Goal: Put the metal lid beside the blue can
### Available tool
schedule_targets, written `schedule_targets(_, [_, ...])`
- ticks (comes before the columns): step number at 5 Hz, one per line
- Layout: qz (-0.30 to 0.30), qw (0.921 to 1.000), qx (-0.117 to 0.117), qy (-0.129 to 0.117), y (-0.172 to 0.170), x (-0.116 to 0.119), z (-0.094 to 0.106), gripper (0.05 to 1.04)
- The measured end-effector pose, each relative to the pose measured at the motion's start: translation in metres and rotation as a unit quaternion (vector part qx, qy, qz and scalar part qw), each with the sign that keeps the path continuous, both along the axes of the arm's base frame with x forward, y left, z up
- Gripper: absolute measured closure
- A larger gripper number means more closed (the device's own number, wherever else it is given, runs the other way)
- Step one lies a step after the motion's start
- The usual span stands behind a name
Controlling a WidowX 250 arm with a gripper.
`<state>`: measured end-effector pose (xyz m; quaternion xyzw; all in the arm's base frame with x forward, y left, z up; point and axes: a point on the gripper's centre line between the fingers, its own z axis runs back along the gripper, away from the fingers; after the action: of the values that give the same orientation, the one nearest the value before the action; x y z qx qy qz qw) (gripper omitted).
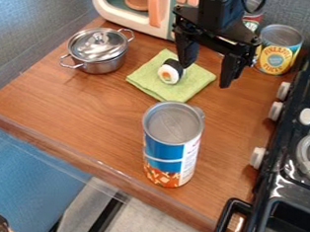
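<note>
The black gripper [205, 75] hangs open above the right part of the green cloth, at the upper middle of the view, with nothing held between its fingers. A shiny metal lid [97, 44] with a small knob rests on a steel pot [102, 65] at the upper left, well to the left of the gripper. Nearer the front, the blue can [164, 150] stands upright on the wooden counter, below the gripper in the view.
A sushi piece [169, 72] sits on the green cloth [145, 80]. Behind are a toy microwave [117, 16] and a pineapple can [278, 50], with another can partly behind the arm. A black stove [289, 161] with knobs borders the wooden counter [72, 118] at right.
</note>
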<state>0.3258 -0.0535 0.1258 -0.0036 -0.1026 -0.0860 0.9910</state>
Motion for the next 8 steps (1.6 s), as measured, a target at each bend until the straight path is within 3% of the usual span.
schedule_targets(1, [0.001,0.9999,0.003,0.016,0.001,0.0,-0.01,0.083])
schedule_targets(2, [0.032,0.9993,0.005,0.02,0.024,0.009,-0.014,0.083])
schedule_targets(5, [0.14,0.9901,0.013,-0.01,0.109,0.056,0.001,0.083])
schedule_targets(6, [0.173,0.9849,0.006,-0.009,0.142,0.066,-0.005,0.083])
schedule_targets(8, [0.21,0.9774,-0.018,0.007,0.187,0.064,-0.023,0.083])
